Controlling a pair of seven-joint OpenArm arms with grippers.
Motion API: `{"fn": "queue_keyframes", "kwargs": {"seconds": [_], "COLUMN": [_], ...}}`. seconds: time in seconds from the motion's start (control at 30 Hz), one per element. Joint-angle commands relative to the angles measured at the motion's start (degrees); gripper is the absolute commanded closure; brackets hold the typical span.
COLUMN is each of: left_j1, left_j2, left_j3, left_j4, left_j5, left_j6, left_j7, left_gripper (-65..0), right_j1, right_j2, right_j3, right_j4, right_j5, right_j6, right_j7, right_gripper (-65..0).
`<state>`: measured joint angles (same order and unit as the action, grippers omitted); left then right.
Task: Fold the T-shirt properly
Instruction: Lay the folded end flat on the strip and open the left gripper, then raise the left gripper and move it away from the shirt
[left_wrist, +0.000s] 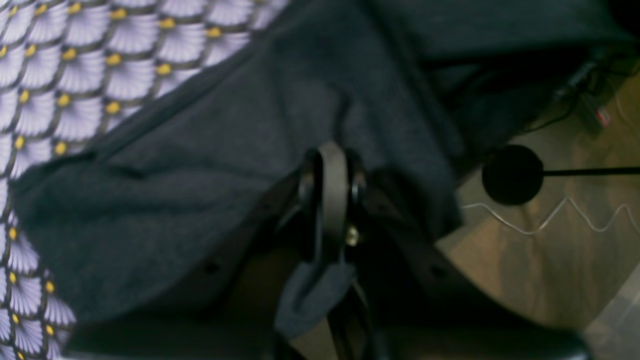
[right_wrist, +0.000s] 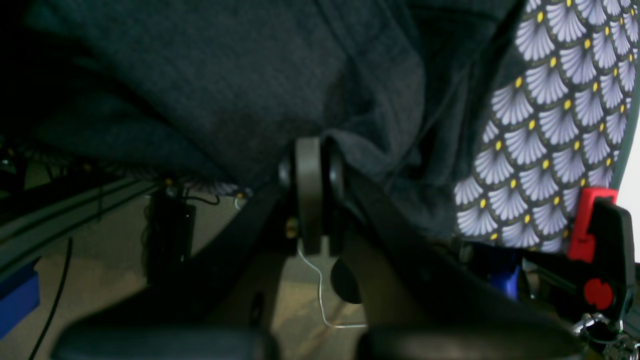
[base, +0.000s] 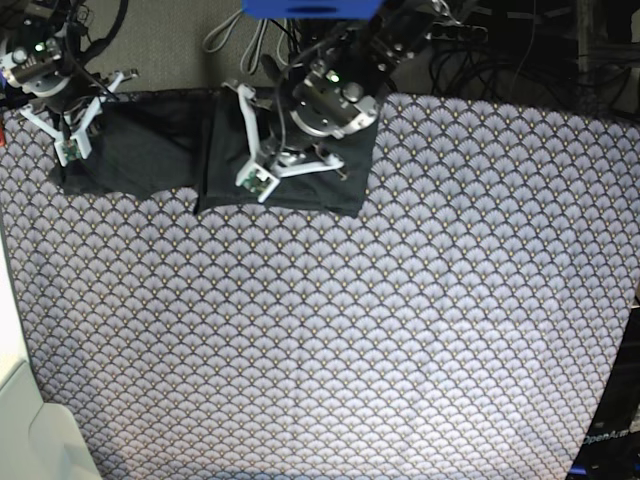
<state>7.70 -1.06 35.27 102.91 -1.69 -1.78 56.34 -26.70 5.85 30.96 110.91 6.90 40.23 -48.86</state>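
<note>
Arms hide much of the T-shirt (base: 160, 150); wrist views blurred.

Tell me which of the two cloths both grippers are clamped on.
The dark charcoal T-shirt, plain and lying along the table's far edge; the scallop-patterned cloth beneath it covers the table and is ungripped.

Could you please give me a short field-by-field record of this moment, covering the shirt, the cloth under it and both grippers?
garment: T-shirt, dark charcoal, lying along the far edge of the table
surface: scallop-patterned cloth covering the table
left gripper: shut on T-shirt fabric, near the table edge
right gripper: shut on T-shirt fabric, at the far corner
fold state: not yet neatly folded; the shirt lies bunched
</note>
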Motion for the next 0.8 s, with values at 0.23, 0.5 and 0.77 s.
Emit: {"fn": "queue_keyframes", "kwargs": {"seconds": [0.23, 0.5, 0.77], "left_j1": [1.7, 1.8, 2.1], "left_j2": [-0.2, -5.0, -6.1], "left_j3": [-16.1, -17.4, -17.5], "left_j4": [1.5, -1.3, -1.2], "left_j5": [-0.2, -0.6, -0.7], "left_j6": [-0.6, -0.6, -0.5], "left_j7": [-0.3, -0.3, -0.3], "left_gripper": [-0.2, -0.5, -19.2], "right_j1": [-0.1, 0.4, 0.6], "right_j2": [0.7, 2.5, 4.7], "right_j3": [0.4, 0.6, 1.6], "right_j4": [1.0, 1.0, 1.4], "right_j5": [0.4, 0.5, 0.6], "right_j6": [-0.2, -0.2, -0.2], "right_j7": [0.8, 0.7, 0.7], "right_gripper": [0.0, -15.0, -19.7]}}
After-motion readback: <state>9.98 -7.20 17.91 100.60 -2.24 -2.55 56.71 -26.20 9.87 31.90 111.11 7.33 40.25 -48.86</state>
